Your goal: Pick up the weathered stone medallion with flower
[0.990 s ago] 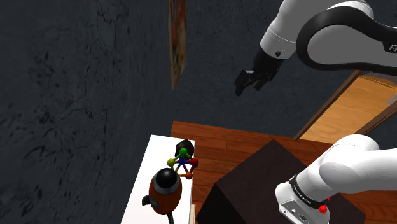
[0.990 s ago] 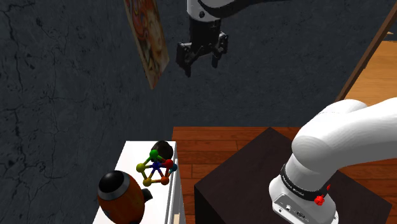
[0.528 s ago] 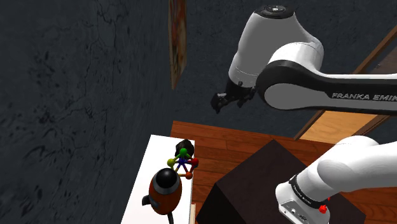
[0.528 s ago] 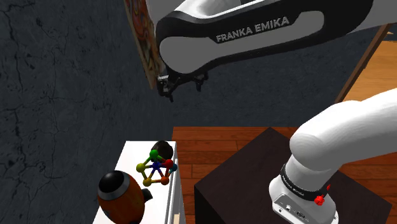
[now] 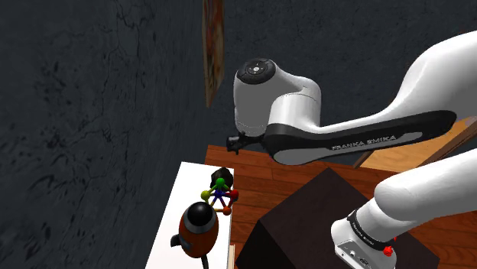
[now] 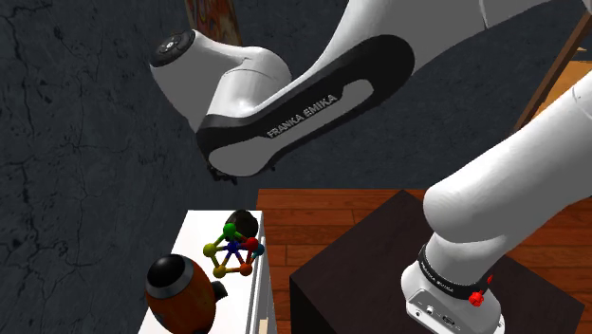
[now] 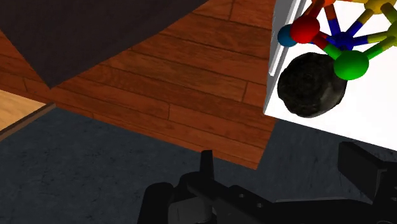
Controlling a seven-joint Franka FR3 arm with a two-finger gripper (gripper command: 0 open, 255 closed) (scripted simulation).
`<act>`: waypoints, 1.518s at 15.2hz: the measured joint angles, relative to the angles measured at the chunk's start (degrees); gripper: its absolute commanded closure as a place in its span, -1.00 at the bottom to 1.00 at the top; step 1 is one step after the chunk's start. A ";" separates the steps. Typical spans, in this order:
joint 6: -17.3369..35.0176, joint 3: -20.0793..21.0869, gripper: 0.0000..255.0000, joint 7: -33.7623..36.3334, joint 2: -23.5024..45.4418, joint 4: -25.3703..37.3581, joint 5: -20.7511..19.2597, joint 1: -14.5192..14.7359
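Gripper (image 7: 286, 170) spread wide, empty. The stone medallion (image 7: 312, 86) touches the ball toy (image 7: 343, 41) (on its near side), so a careless grasp could snag that toy instead.

The medallion (image 7: 312, 86) is showing mottled charcoal-black; the ball toy (image 7: 342, 41) is showing red, green, blue and yellow.

Here's a narrow white table (image 5: 183, 191) against a dark, cracked wall (image 5: 92, 115). Standing on it is a toy of bright balls on coloured sticks (image 5: 219, 196), red, green, yellow, blue and orange. Just beside that, nearer the shoulder camera, sits a rounded orange object with a black cap (image 5: 200, 225). Up on the wall hangs a colourful framed picture (image 5: 212, 46), seen edge-on. Past the table's edge, reddish-brown wooden floorboards (image 5: 267, 172) run off
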 measured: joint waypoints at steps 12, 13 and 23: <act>-18.85 -6.67 -1.00 45.81 51.85 22.88 -43.61 16.61; -19.83 -8.48 -1.00 47.22 54.45 25.06 -44.73 18.69; -22.92 -16.50 -1.00 52.32 67.26 37.07 -49.53 27.31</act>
